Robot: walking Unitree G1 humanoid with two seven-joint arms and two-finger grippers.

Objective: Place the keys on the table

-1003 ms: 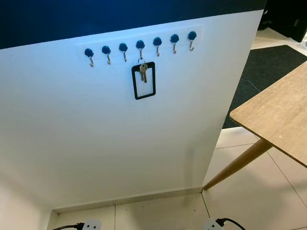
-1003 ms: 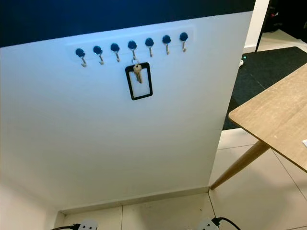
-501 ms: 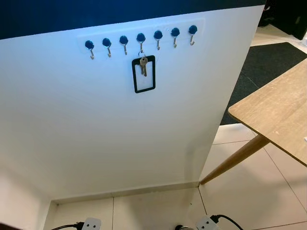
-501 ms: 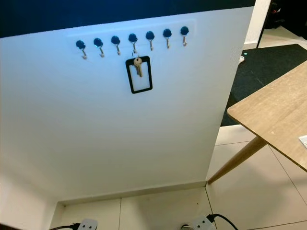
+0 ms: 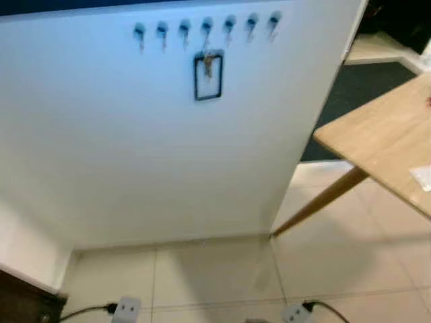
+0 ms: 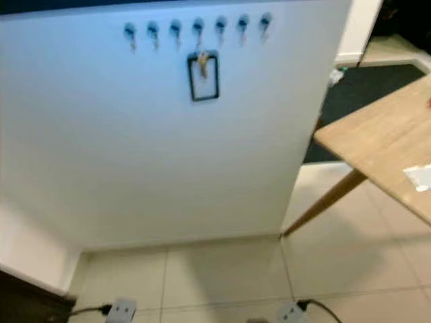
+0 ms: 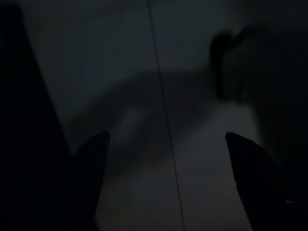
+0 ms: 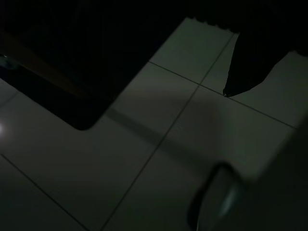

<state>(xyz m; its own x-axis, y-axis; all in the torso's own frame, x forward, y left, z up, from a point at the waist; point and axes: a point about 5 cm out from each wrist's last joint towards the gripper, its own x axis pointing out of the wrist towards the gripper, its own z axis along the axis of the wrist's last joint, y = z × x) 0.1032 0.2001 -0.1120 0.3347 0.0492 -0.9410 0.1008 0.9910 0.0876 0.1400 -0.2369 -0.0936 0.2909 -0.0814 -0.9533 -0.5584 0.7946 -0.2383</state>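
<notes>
Keys (image 5: 208, 64) on wall hook; table (image 5: 377, 138) right; no legible writing.

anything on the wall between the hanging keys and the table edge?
Nothing: from the keys on the hook rack to the wooden table, the left eye view shows bare white wall, then its corner.
</notes>
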